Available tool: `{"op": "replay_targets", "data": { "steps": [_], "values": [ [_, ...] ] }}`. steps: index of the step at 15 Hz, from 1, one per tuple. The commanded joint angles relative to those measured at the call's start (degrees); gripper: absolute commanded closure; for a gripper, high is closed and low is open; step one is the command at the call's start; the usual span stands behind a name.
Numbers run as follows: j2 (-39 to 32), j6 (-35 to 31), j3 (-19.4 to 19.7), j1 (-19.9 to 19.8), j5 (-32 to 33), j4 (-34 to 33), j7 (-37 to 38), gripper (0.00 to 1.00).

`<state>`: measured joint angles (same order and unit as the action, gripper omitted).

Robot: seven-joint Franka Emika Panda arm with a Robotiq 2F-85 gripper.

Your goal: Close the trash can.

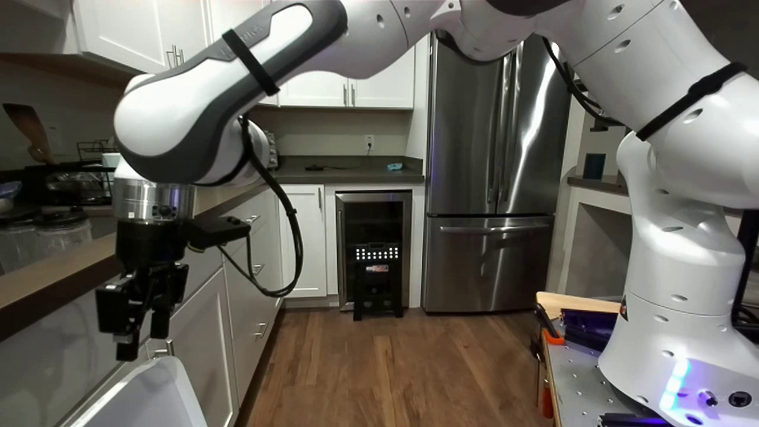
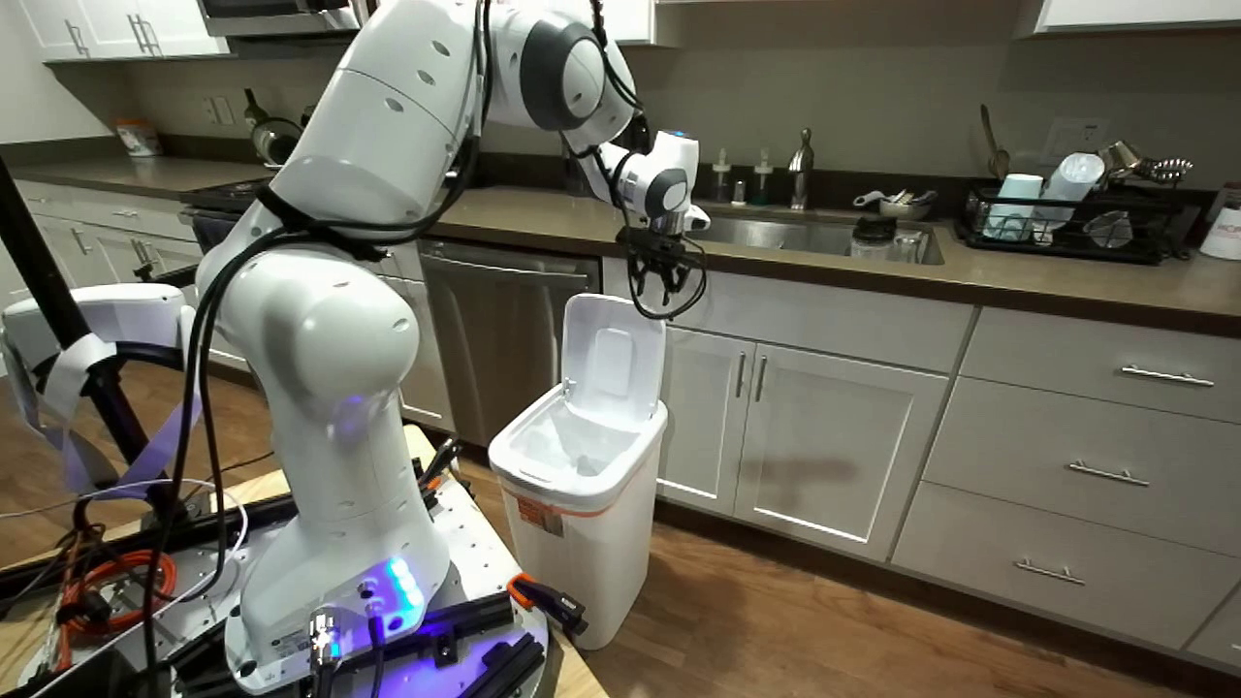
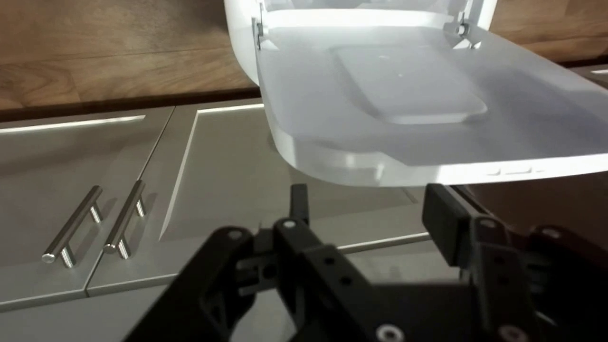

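The white trash can (image 2: pixel 587 557) stands on the floor in front of the cabinets. Its pale lid (image 2: pixel 613 359) is raised, tilted up on its hinge, with the bin's mouth open. The top of the lid also shows in an exterior view (image 1: pixel 148 398). In the wrist view the lid's inner face (image 3: pixel 304 90) fills the upper right, its free edge just beyond the fingertips. My gripper (image 3: pixel 365 213) is open with nothing between its fingers. It hangs pointing down near the lid's upper edge in both exterior views (image 1: pixel 143 335) (image 2: pixel 669 286). I cannot tell whether a finger touches the lid.
White cabinet doors (image 2: pixel 834 436) with bar handles and the counter edge (image 2: pixel 824 281) lie close behind the gripper. A dishwasher (image 2: pixel 504 339) stands beside the bin. The robot's table (image 2: pixel 475 523) is in front of it. A black cooler (image 1: pixel 373 249) stands farther off.
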<state>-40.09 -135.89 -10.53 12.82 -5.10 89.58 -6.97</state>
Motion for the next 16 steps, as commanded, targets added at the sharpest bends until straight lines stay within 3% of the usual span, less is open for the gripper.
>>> {"op": "replay_targets", "data": {
  "steps": [1,5,9,16],
  "values": [
    [-1.6,-6.9,-2.1,-2.1,-1.5,1.4,-1.9,0.65],
    [-3.2,-10.9,-4.0,-4.1,-2.4,2.7,-2.3,0.92],
    [-3.5,-8.7,-5.6,-5.7,-4.7,4.6,-1.6,0.99],
    [-1.8,-8.5,-7.7,-7.6,-8.9,11.1,-1.2,0.94]
  ]
}}
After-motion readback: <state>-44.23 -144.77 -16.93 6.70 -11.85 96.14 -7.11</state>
